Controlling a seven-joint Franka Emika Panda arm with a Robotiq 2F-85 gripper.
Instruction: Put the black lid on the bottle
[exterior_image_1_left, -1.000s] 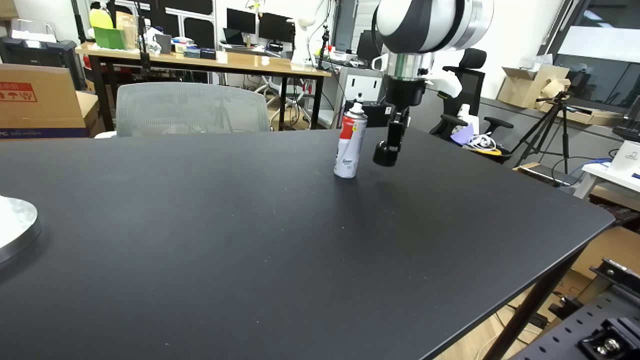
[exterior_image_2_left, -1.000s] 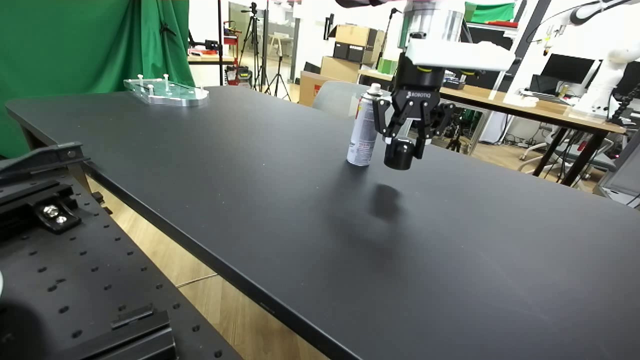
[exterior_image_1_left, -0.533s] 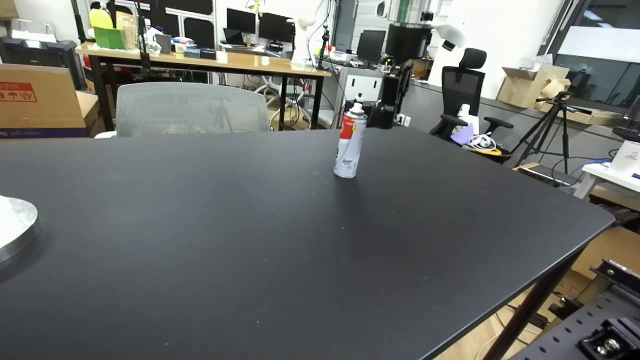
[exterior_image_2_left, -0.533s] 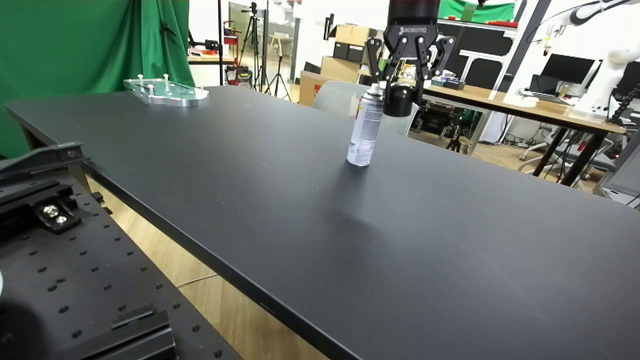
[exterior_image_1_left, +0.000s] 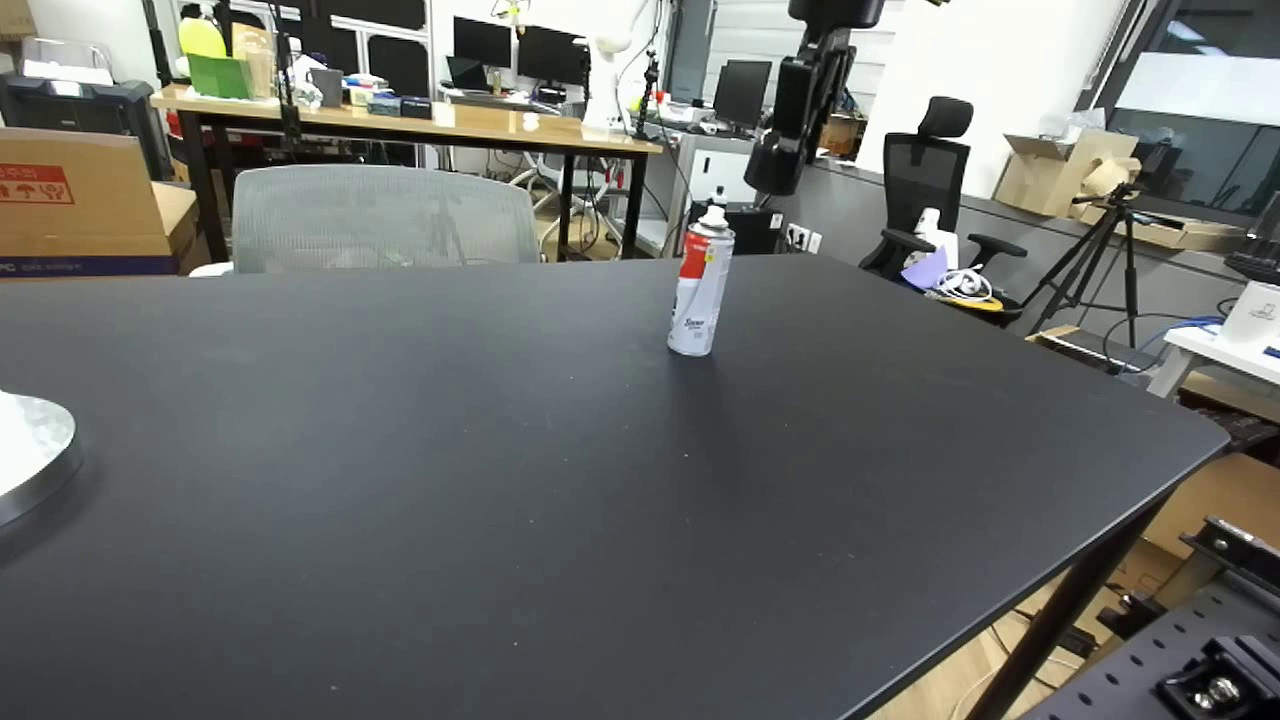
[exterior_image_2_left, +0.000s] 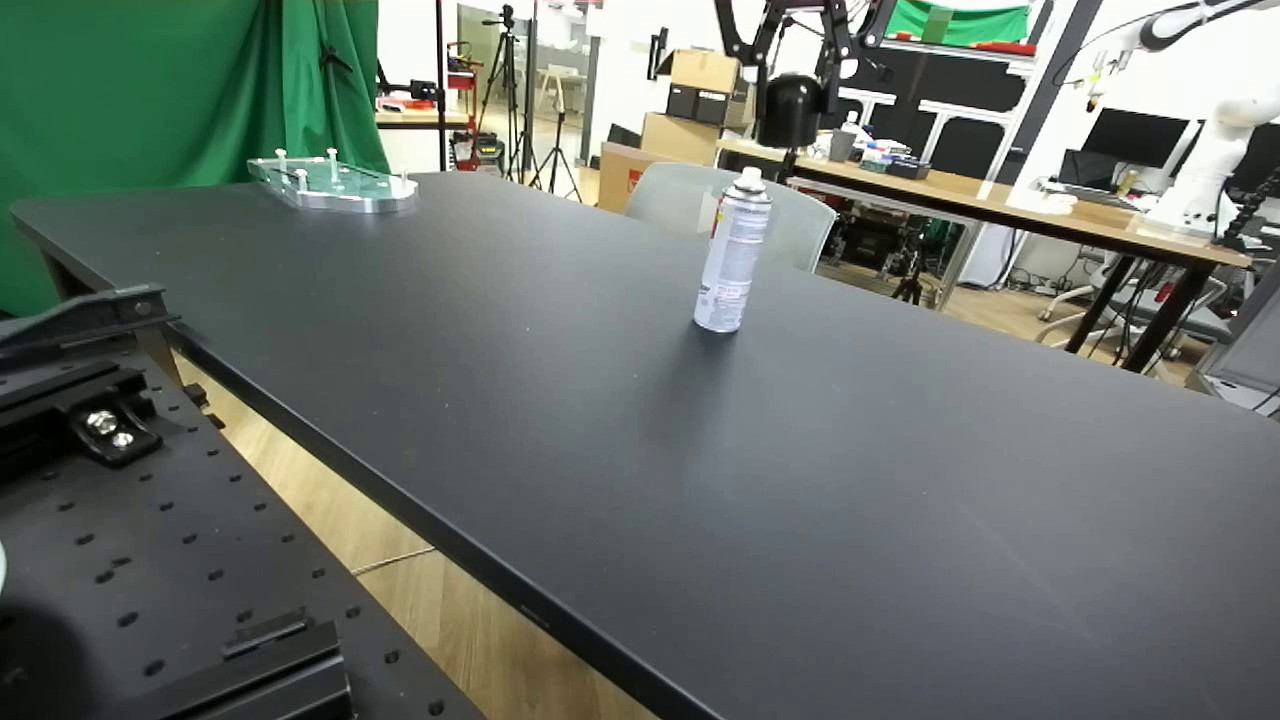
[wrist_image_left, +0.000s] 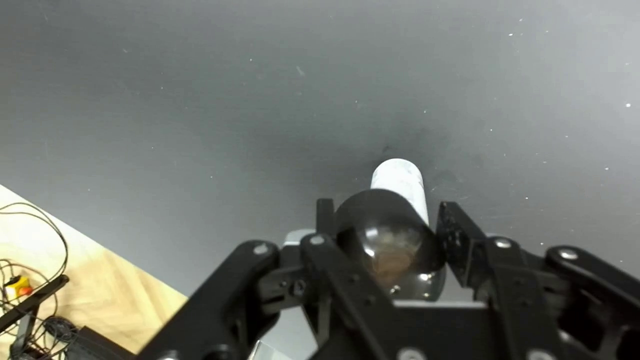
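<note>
The bottle (exterior_image_1_left: 701, 290), white and silvery with a red band and a white nozzle on top, stands upright on the dark table; it also shows in an exterior view (exterior_image_2_left: 734, 258). In the wrist view only part of the bottle (wrist_image_left: 401, 181) shows behind the lid. The black lid (exterior_image_2_left: 791, 115), a glossy domed cap, is held between the fingers of my gripper (exterior_image_2_left: 795, 96), in the air above the bottle's height. In the wrist view the lid (wrist_image_left: 387, 240) sits between both fingertips (wrist_image_left: 384, 222), dome toward the camera. The lid is apart from the bottle in both exterior views.
A grey chair (exterior_image_1_left: 385, 220) stands behind the table's far edge (exterior_image_1_left: 500, 268). A clear plate with white posts (exterior_image_2_left: 335, 188) lies at the table's far end. A perforated black platform (exterior_image_2_left: 180, 520) stands beside the table.
My gripper has risen with the lid in it, from low beside the bottle to above the bottle's top. The bottle has not moved.
</note>
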